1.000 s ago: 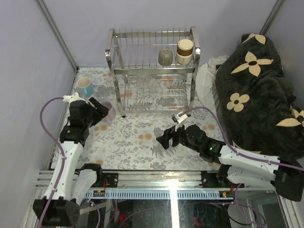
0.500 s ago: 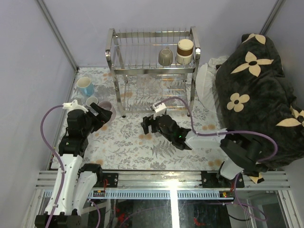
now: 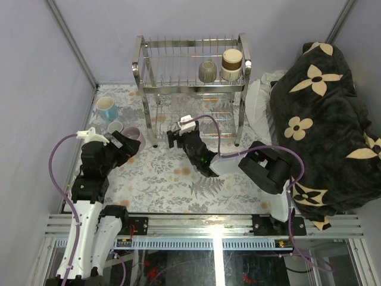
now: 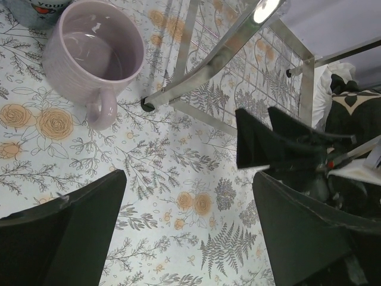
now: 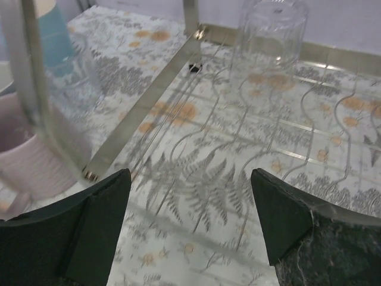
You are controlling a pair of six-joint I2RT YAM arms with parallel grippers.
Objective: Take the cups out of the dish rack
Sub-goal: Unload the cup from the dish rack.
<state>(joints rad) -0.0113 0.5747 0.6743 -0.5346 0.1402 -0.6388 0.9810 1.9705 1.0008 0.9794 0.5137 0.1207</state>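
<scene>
From above, the dish rack (image 3: 191, 88) stands at the worktop's (image 3: 161, 179) far edge, with an olive-grey mug (image 3: 207, 71) and a brown-and-cream cup (image 3: 231, 64) on its upper tier. A light blue mug (image 3: 107, 109) sits near the left edge.

Left wrist: the left gripper (image 4: 189, 238) has its fingers spread and empty, and the pale lilac mug (image 4: 98, 56) is beyond them on the worktop.

Right wrist: the right gripper (image 5: 190, 232) has its fingers apart and empty, facing the lower tier, where a clear glass (image 5: 271, 42) stands.

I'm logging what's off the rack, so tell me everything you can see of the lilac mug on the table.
The pale lilac mug looks like glossy ceramic, finely ribbed outside, with one loop handle. It stands upright and empty on the floral tablecloth, beside the front left foot of the dish rack, not touching it. A grey-blue cup sits close behind; contact is unclear. The open left claw hovers clear of it.
</scene>
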